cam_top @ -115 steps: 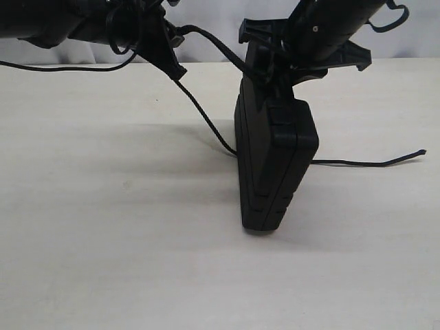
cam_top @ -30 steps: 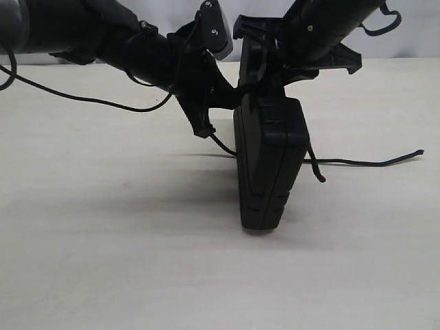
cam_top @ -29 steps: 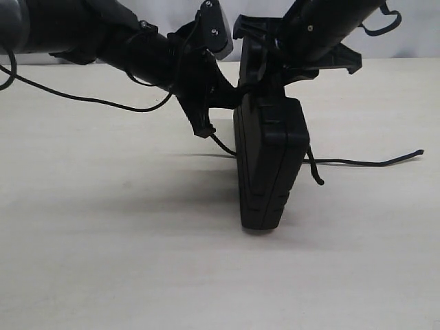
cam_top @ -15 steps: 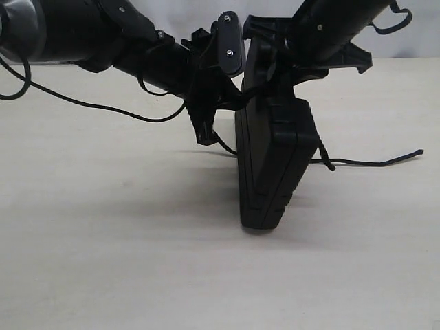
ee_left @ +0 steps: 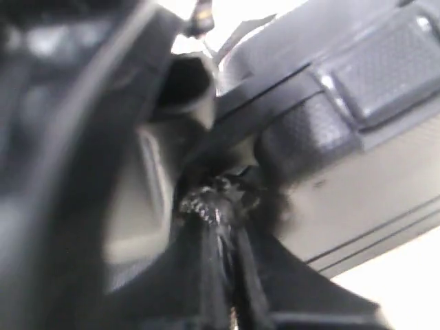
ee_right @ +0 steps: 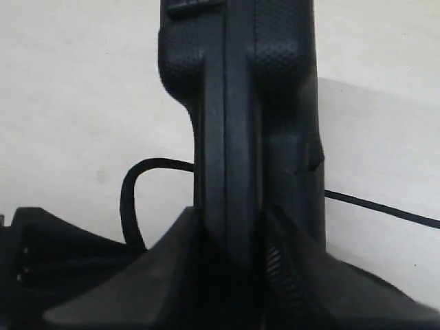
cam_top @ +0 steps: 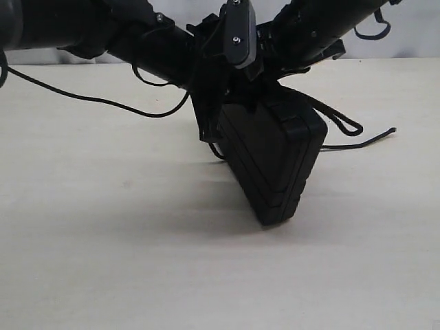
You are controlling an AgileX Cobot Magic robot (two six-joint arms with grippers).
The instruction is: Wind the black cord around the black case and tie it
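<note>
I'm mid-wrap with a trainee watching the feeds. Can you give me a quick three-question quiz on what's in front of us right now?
1. True or false: the black case lies flat on the table.
2. What does the left gripper pinch? A) the black cord B) the case's handle slot C) nothing
3. Fill in: the ___ gripper clamps the case's edge between its jaws.

Key
1. False: it stands tilted on a lower corner.
2. A.
3. Right: the right gripper has a jaw on each side of the case.
</note>
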